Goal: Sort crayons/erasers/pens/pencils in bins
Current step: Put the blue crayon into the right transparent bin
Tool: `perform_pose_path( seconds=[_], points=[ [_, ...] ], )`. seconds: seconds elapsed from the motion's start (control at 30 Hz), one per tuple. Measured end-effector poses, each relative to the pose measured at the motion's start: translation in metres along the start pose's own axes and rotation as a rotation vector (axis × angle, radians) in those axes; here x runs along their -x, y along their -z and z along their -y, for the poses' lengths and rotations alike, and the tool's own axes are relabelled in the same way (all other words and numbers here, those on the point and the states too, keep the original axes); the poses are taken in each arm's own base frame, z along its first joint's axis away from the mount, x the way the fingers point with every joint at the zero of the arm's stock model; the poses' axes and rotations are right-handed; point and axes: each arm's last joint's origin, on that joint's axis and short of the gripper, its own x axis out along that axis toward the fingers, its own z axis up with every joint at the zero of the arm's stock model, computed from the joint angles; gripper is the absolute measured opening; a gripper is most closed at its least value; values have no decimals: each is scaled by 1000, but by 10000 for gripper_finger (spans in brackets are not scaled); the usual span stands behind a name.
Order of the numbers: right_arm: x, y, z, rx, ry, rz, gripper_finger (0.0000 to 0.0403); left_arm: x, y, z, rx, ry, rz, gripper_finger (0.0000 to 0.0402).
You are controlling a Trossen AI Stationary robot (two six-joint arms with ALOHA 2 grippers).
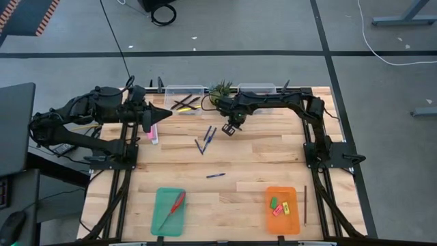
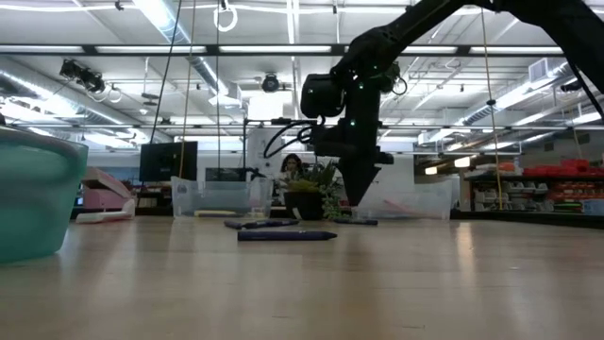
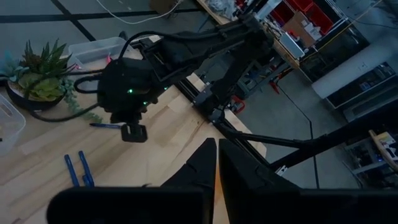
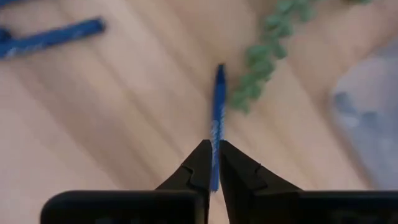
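My right gripper (image 1: 232, 129) hangs fingers-down over the far middle of the table, just near of the potted plant (image 1: 220, 89), and is nearly shut and empty above a blue pen (image 4: 218, 99). My left gripper (image 1: 166, 115) waits shut above the far left part, touching nothing. More blue pens lie loose on the wood: a small cluster (image 1: 206, 137) and a single one (image 1: 216, 175). Dark and yellow pencils (image 1: 184, 103) lie at the left clear tub (image 1: 184, 89); another dark pencil (image 1: 305, 205) lies beside the orange tray (image 1: 282, 222). Erasers (image 1: 280, 206) lie in that tray. My right gripper is over the blue pen near one end (image 4: 215, 134) with nothing between its two fingers (image 4: 199, 168), coming from above and lying across it. The whole pen lies on the wood below the fingers.
A second clear tub (image 1: 258, 89) stands right of the plant. The teal tray (image 1: 160, 222) at the near left holds a red-handled tool (image 1: 174, 207). A long pink box (image 1: 152, 134) lies by the left arm. Bare wood stretches between the two trays.
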Motion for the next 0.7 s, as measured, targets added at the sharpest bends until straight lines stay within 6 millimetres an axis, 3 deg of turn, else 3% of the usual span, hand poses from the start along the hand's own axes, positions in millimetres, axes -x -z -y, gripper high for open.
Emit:
perform_pose_path(
  seconds=[0.23, 0.5, 0.7],
  points=[
    [0, -15, 3, -16, -52, 128, 49, 0, 0, 0, -2, 0, 0, 19],
    [-1, -22, 19, -80, -79, 137, 87, 0, 0, 0, -2, 0, 0, 26],
    [-1, -29, 27, -134, -101, 178, 91, 0, 0, 0, -2, 0, 0, 22]
  ],
)
